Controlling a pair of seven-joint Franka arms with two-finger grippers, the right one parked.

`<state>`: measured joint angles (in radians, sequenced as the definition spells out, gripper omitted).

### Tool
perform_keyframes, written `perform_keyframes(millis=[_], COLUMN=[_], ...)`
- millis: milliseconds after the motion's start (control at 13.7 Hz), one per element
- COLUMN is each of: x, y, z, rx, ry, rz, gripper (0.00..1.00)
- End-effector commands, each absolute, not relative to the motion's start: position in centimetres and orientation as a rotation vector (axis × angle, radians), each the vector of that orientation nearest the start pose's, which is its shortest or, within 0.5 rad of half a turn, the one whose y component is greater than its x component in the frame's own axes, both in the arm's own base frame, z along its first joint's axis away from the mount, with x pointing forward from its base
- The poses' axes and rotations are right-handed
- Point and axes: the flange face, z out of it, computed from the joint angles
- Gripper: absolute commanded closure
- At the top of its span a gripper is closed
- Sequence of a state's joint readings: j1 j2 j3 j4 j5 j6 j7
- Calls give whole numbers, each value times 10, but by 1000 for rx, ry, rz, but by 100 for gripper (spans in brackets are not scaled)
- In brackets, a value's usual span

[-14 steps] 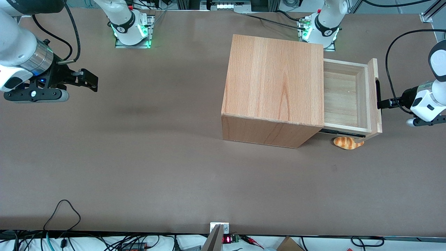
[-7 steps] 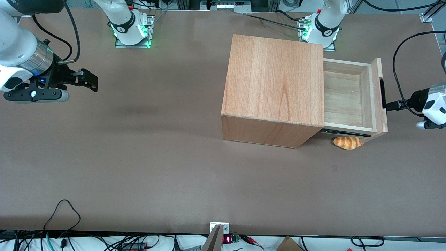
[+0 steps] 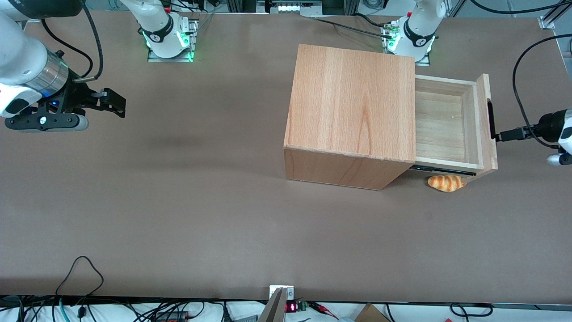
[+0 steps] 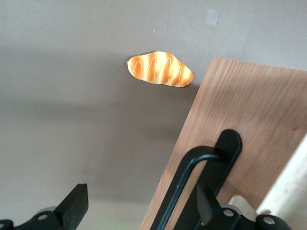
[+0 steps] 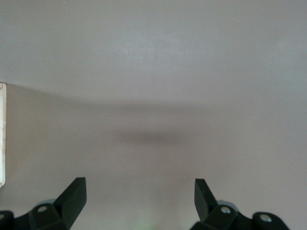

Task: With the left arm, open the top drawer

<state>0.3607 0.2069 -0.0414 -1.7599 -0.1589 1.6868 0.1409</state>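
Spread wide, the left arm's claw (image 4: 139, 203) hangs just in front of the top drawer's front panel (image 4: 249, 124), its two black fingertips (image 4: 76, 199) well apart and closed on nothing. One fingertip sits over the bare brown worktop (image 4: 67, 105); the other lies close against the black bar handle (image 4: 201, 177), though whether it touches the bar cannot be told. From the front camera the claw (image 3: 507, 135) shows as a slim black piece reaching from the left arm (image 3: 561, 132) toward the handle (image 3: 490, 120), its tip just beside the bar.

Pulled well out of the light-wood cabinet (image 3: 353, 112), the top drawer (image 3: 451, 123) shows its pale plank floor from above, with nothing lying in it. Its flat front panel (image 3: 487, 120) stands upright at the end toward the working arm, and a dark runner shows along the side of the drawer nearer the front camera.

On the worktop (image 3: 178, 201) a small orange striped bread roll (image 3: 444, 182) lies beside the cabinet's base, partly beneath the drawer's nearer edge. In the wrist view the same roll (image 4: 160, 68) rests flat on the worktop, clear of the panel's corner and apart from the claw
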Motion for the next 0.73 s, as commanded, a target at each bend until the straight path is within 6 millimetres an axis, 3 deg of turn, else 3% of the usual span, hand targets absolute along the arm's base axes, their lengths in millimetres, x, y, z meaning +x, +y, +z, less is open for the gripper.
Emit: perform_keyframes(millis=[0,437,656], x=[568,582,589], y=[175,166,143], z=[446,511,541], rx=[-3350,-3350,-3348], ry=[-331,-264,-177], rz=[401,277,223], gripper=[0,0,0])
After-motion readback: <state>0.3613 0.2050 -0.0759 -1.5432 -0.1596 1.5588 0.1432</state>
